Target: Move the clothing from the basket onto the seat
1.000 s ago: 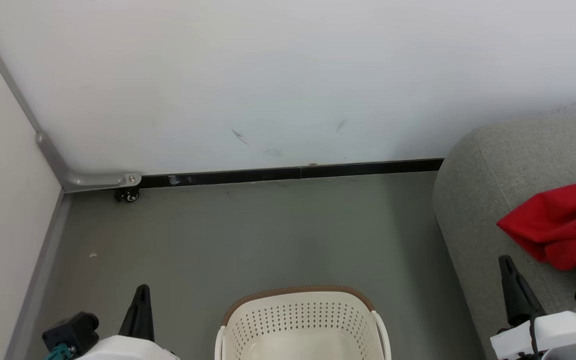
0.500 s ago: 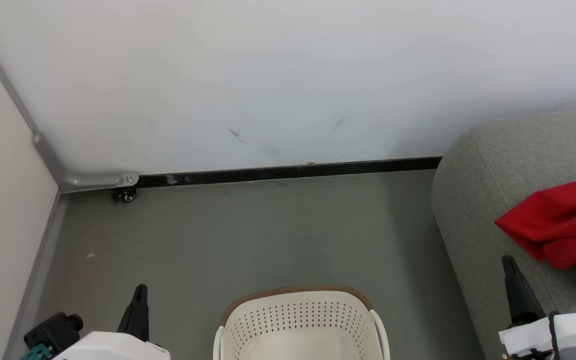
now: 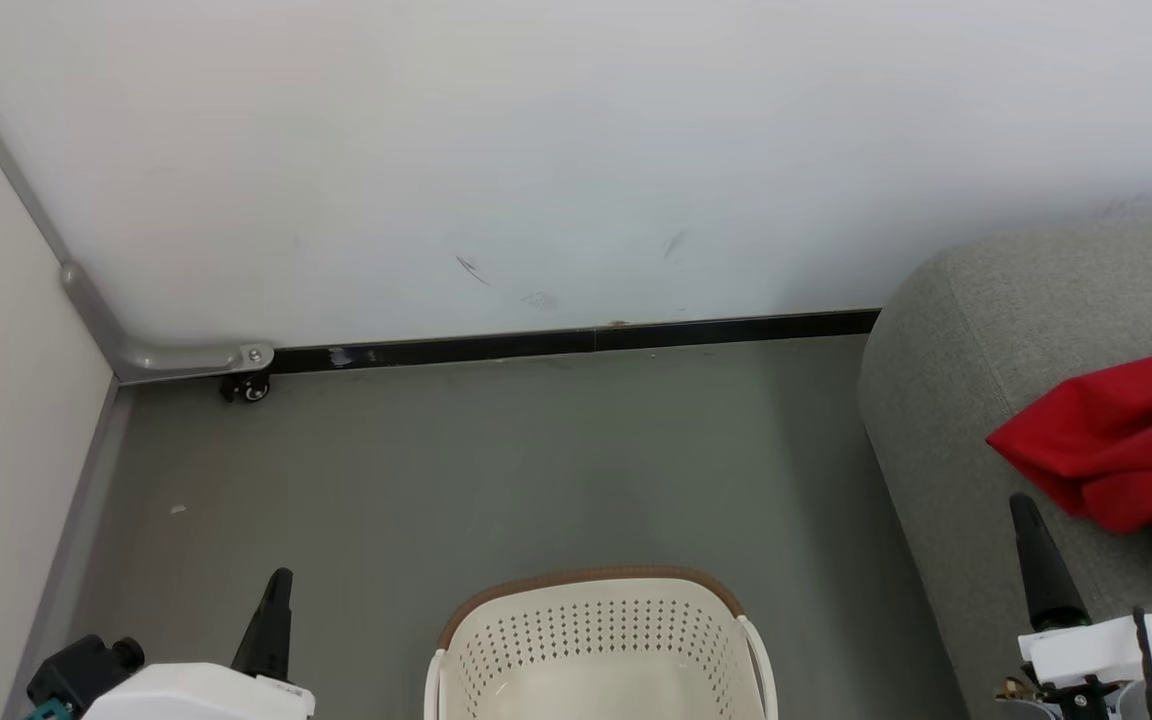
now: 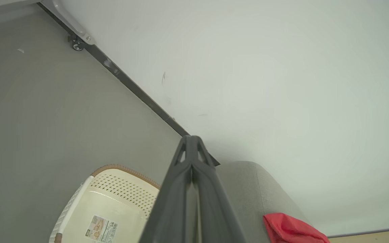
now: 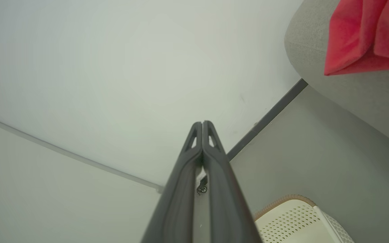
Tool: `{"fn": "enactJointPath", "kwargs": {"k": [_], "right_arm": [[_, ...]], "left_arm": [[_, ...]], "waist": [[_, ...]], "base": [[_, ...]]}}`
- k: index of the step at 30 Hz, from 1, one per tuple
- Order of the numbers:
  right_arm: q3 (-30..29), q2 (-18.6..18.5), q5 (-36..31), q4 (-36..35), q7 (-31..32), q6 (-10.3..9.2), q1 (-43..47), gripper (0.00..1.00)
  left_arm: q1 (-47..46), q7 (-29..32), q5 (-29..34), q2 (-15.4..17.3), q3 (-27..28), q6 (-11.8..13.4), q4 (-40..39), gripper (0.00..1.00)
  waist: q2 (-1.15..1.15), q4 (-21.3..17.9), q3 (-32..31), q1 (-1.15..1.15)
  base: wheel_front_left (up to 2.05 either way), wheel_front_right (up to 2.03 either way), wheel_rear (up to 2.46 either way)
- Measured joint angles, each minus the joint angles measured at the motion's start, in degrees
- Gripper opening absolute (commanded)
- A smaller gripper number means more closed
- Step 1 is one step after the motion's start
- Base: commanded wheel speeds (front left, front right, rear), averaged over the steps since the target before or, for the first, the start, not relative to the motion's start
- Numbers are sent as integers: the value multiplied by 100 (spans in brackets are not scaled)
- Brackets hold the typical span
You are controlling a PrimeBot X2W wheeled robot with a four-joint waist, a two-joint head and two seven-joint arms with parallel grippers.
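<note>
Both pincers closed, empty. Bright red fabric clothing [image 3: 1106, 450] on grey upholstered seat [image 3: 956, 370], just right of right pincer [image 3: 1024, 505], far from left pincer [image 3: 279, 580]; cream perforated plastic basket [image 3: 596, 640] between them shows no garment.

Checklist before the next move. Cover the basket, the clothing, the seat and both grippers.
1. Basket emptied: no red fabric in the part that shows, just a label on its floor; the near end is cut off or hidden. Cannot tell.
2. Clothing on the seat: the red garment lies on the grey top. Ok.
3. Left gripper shut and holding nothing: ok.
4. Right gripper shut and holding nothing: ok.
5. Right gripper free of the clothing: a strip of seat shows between them. Ok.
</note>
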Motion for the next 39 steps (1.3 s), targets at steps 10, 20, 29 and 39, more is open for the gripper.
{"fn": "enactJointPath", "kwargs": {"k": [10,20,29,39], "right_arm": [[9,-3,956,42,58,0,-108,0],[14,-9,1826,69,102,0,-214,0],[15,-14,2606,98,164,0,-334,0],[16,-19,3487,143,229,0,-454,0]], "left_arm": [[-35,200,-851,-125,272,-297,85,0],[-124,382,-1600,-218,531,-595,160,0],[-180,550,-2276,-326,751,-860,233,0],[-250,714,-3023,-430,1009,-1146,304,0]], "waist": [[0,-20,85,-36],[0,-38,137,-41],[0,-55,170,-43],[0,-73,204,-43]], "base": [[0,0,0],[0,0,0],[0,0,0],[0,0,0]]}}
